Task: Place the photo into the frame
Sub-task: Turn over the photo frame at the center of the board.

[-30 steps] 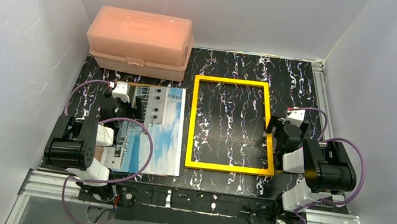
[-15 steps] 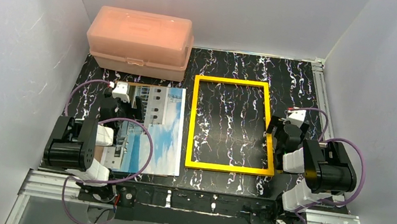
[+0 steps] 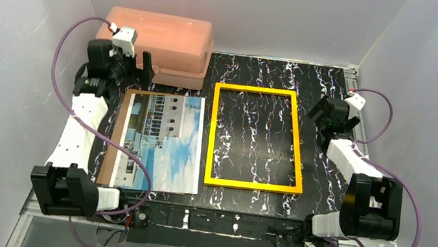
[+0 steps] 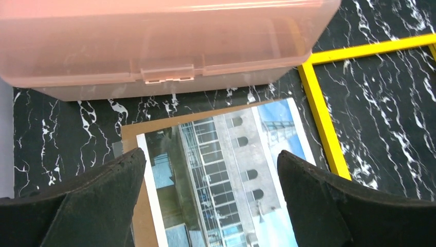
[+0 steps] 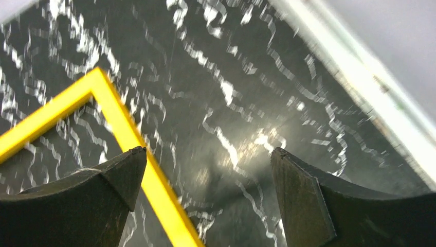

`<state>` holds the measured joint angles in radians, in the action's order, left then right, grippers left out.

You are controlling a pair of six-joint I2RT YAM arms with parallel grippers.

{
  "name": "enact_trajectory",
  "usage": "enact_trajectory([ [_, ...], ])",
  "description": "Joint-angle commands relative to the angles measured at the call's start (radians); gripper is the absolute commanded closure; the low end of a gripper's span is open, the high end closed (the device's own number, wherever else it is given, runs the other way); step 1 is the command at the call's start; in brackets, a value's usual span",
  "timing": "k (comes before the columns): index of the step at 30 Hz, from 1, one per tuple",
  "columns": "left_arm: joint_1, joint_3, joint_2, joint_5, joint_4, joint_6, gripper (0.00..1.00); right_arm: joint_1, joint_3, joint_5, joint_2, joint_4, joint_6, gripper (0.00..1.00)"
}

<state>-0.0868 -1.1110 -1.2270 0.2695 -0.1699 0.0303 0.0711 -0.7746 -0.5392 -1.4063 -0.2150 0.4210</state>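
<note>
Even, bright light fills the overhead view, leaving only soft shadows. The right wrist view is blurred, with glare on the glossy table [image 5: 257, 140]. The left wrist view is sharp.

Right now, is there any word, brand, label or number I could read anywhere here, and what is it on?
No text can be read in any view.
The photo shows only a building and sky, with no lettering.
The pink box, the yellow frame and the brown board under the photo show no label, brand or number.
</note>
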Motion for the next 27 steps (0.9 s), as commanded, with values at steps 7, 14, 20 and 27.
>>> enact_trajectory([
  [7,-0.057,-0.284,-0.056,0.011,-0.605,0.101,0.02,0.368,-0.321,0.081,0.001,0.510,0.039,0.01],
  [14,-0.063,-0.353,-0.047,-0.039,-0.724,0.110,0.02,0.762,-0.531,-0.062,-0.232,0.621,0.109,0.01],
  [20,-0.068,-0.369,-0.065,-0.089,-0.780,0.126,0.02,0.941,-0.713,-0.098,-0.492,0.673,0.123,0.03],
  [27,-0.068,-0.357,-0.080,-0.050,-0.829,0.119,0.02,0.975,-0.791,-0.076,-0.639,0.698,0.166,0.11],
])
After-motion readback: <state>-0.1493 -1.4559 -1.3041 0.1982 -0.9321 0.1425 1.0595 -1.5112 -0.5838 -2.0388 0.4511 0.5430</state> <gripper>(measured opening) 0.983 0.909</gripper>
